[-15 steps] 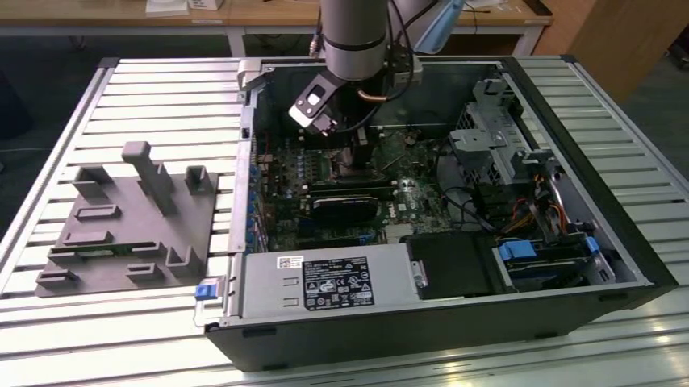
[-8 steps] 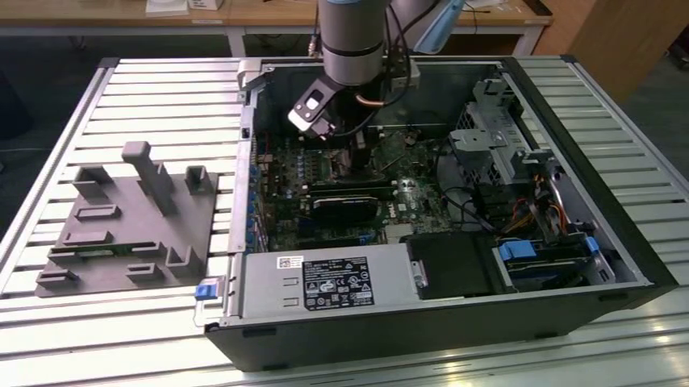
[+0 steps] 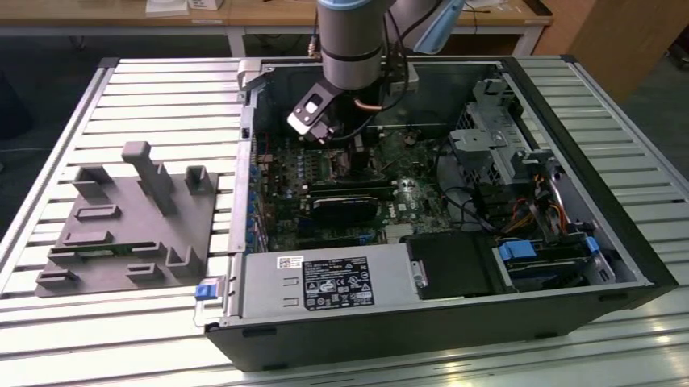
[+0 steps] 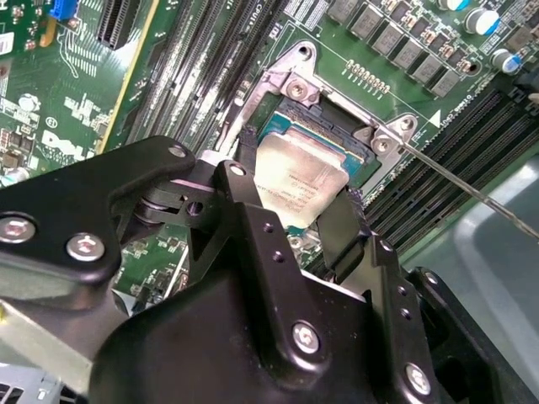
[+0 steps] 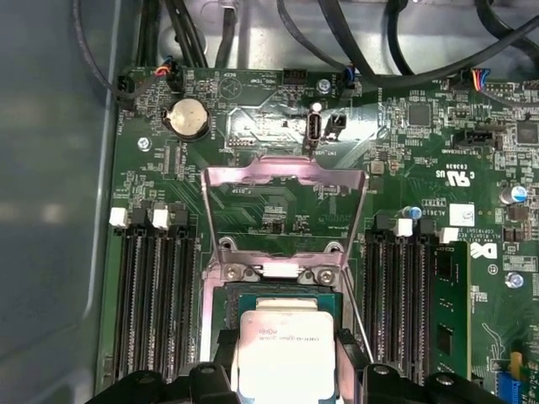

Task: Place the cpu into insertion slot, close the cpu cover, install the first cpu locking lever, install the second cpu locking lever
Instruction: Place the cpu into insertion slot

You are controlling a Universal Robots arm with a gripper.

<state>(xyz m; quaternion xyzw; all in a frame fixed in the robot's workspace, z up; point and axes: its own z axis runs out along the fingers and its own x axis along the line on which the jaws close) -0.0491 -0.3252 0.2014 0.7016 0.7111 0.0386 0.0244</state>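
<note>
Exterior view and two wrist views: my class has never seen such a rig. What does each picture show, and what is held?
The exterior view, from a camera off the arm, shows a grey robot arm reaching into an open black computer case on a slatted metal table, beside a grey moulded holder. Both wrist views come from cameras on the arm: its black gripper grips the cpu, a square silver-tan chip, over the insertion slot, a black-rimmed socket. The cpu cover, a thin silver frame, stands open.
</note>
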